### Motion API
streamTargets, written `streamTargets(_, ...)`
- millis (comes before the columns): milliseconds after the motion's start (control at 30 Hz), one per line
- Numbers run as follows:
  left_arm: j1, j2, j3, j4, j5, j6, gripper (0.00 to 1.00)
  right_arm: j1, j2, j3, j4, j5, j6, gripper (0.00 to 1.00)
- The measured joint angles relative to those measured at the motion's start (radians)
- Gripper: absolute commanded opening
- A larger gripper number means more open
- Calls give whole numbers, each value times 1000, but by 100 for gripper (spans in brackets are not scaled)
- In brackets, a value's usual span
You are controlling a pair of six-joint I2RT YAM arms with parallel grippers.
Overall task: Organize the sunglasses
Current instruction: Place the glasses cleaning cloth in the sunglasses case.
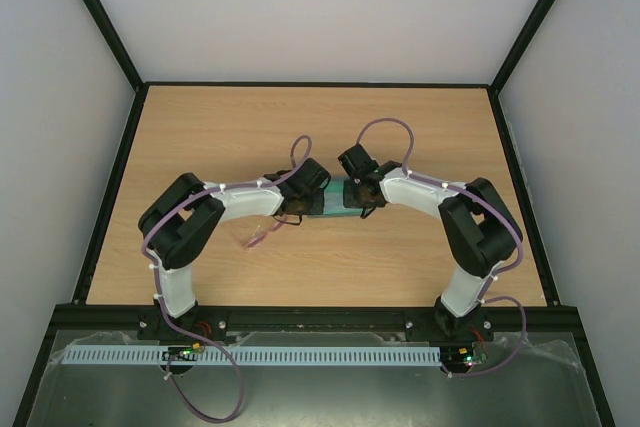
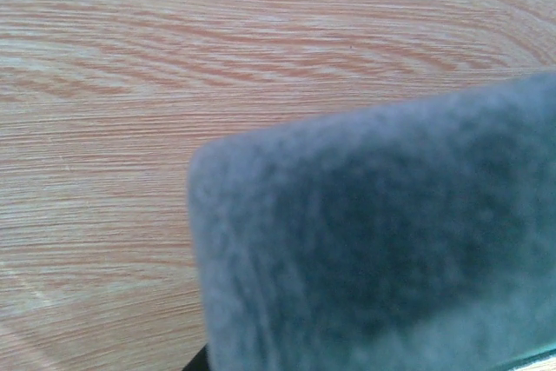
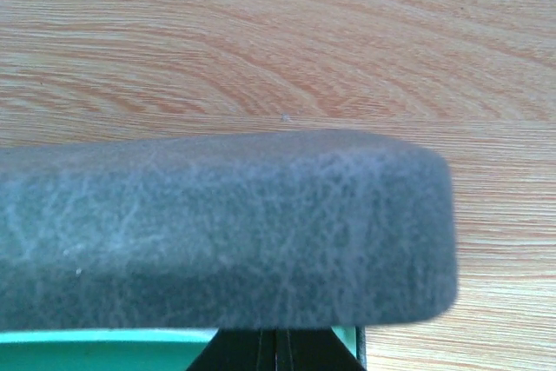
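The grey-blue case point(image 1: 335, 199) lies at the middle of the table between both grippers. Its raised lid point(image 3: 217, 228) fills the right wrist view, with the green inside point(image 3: 95, 349) showing below it. My right gripper point(image 3: 276, 352) sits at the case's right end, its black fingers pressed together under the lid. In the left wrist view the lid point(image 2: 382, 241) hides my left gripper, which is shut at the case's left end point(image 1: 297, 209). The pinkish-red sunglasses point(image 1: 262, 233) lie on the table just left of the case, beside the left forearm.
A black frame rail point(image 1: 108, 192) borders the wooden table point(image 1: 320, 127) on the left, right and far sides. Purple cables point(image 1: 385, 127) loop above both wrists. A white slotted duct point(image 1: 300, 355) runs along the near edge by the arm bases.
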Motion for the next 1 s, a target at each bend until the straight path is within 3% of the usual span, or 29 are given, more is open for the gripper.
streamTargets(500, 1, 0, -3, 3, -3, -3, 2, 0, 0, -14, 0, 8, 0, 1)
streamTargets(667, 1, 0, -3, 3, -3, -3, 3, 0, 0, -16, 0, 8, 0, 10)
streamTargets(800, 2, 0, -5, 3, -3, -8, 12, 0, 0, -16, 0, 8, 1, 17)
streamTargets(1000, 2, -12, -15, 3, -3, -14, 28, 0, 0, -16, 0, 3, 0, 19)
